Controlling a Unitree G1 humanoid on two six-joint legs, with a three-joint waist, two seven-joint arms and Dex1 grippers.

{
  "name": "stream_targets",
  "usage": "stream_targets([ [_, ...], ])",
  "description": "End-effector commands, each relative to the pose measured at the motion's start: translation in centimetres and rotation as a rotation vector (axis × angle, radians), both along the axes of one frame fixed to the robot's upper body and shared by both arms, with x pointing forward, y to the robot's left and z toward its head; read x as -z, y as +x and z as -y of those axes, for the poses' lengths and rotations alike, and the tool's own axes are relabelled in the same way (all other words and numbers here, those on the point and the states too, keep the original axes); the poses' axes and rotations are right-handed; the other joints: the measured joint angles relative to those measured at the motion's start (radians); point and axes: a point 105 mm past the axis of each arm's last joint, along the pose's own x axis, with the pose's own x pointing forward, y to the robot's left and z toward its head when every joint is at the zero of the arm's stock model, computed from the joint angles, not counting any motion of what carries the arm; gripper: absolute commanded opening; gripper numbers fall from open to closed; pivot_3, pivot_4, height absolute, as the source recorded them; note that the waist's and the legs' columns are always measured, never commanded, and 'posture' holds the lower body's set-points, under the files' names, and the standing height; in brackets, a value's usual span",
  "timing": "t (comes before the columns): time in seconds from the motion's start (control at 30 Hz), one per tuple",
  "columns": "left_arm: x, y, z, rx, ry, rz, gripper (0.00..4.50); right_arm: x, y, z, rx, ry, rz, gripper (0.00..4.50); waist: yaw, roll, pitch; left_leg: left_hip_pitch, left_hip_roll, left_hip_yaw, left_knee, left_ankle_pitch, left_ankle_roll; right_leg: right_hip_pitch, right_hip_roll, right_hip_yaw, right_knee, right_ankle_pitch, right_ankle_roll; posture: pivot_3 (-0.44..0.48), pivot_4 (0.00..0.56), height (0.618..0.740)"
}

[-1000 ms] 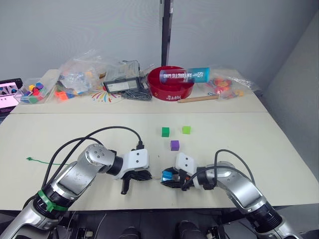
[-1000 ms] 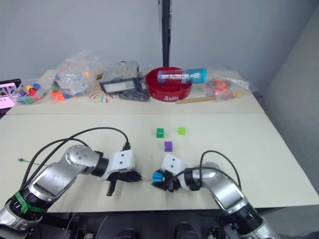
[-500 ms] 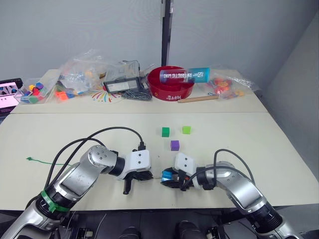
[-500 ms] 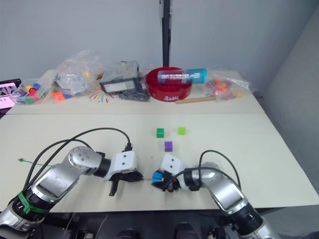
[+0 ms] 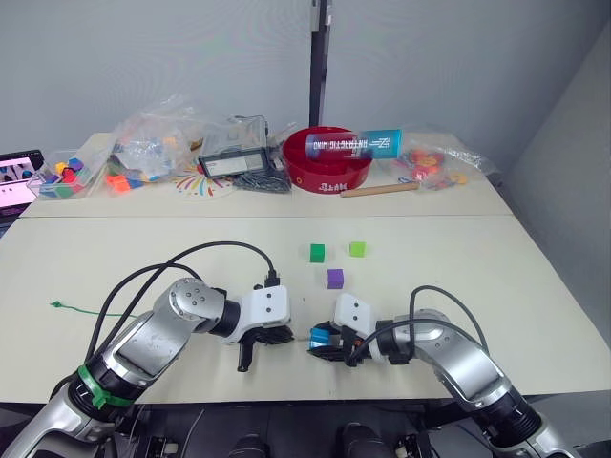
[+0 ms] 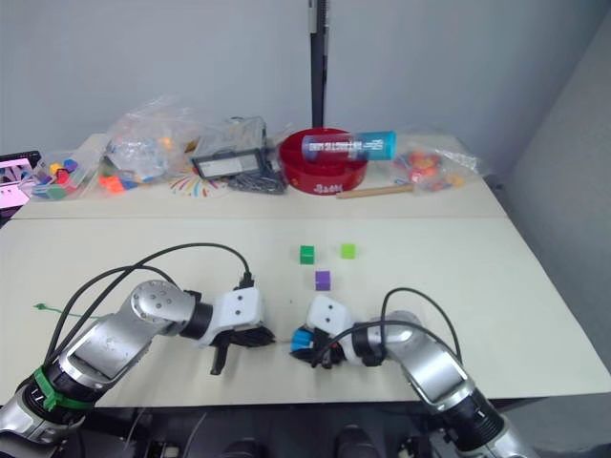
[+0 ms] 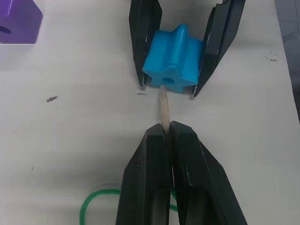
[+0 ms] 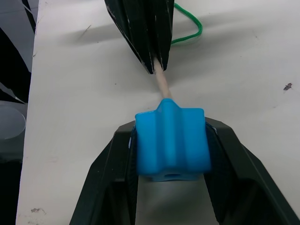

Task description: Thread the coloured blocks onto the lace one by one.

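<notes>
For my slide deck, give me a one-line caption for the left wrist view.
Left tool points the lace's stiff tip toward the hole of the blue block held by the right tool.

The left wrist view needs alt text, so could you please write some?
The left claw pinches the lace's pale tip, whose end is just outside the hole of a blue block held by the right claw. A purple block sits apart.

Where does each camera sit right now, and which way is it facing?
Left eye, right eye: on the head, looking down over both arms, the table.
Left wrist: along the left pincer, shut on the lace tip, facing the blue block.
Right wrist: along the right pincer, gripping that block.
Both wrist views share block, lace, both pincers.
</notes>
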Motion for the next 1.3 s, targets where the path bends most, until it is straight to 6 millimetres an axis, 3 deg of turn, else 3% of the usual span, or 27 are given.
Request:
stream_targets([
  [0.03, -0.9, -0.5, 0.9, 0.045, -0.022, 0.042, 0.0, -0.5, -0.6, -0.6, -0.038, 0.009, 0.007, 1.36, 0.0, 0.0, 0.0, 0.0, 0.0, 0.0, 0.0, 0.0, 0.0, 0.0, 0.0, 0.0, 0.0, 0.0, 0.0, 0.0, 0.15, 0.731],
  [0.57, -1.3, 0.6, 2.7, 0.116, -0.058, 0.052, 0.0, -0.1, -0.3, -0.7, -0.019, -0.019, 0.003, 1.36, 0.001, 0.0, 0.0, 0.0, 0.0, 0.0, 0.0, 0.0, 0.0, 0.0, 0.0, 0.0, 0.0, 0.0, 0.0, 0.0, 0.15, 0.731],
  [0.93, -1.7, -0.1, 3.3, 0.168, -0.06, 0.028, 0.0, -0.1, 0.2, -1.1, 0.003, -0.026, -0.008, 1.36, -0.001, 0.0, 0.0, 0.0, 0.0, 0.0, 0.0, 0.0, 0.0, 0.0, 0.0, 0.0, 0.0, 0.0, 0.0, 0.0, 0.15, 0.731],
  [1.3, -1.3, 0.0, 1.7, 0.111, -0.04, 0.013, 0.0, 0.0, 0.3, -0.1, 0.019, -0.03, -0.002, 1.36, -0.002, 0.0, 0.0, 0.0, 0.0, 0.0, 0.0, 0.0, 0.0, 0.0, 0.0, 0.0, 0.0, 0.0, 0.0, 0.0, 0.15, 0.731],
])
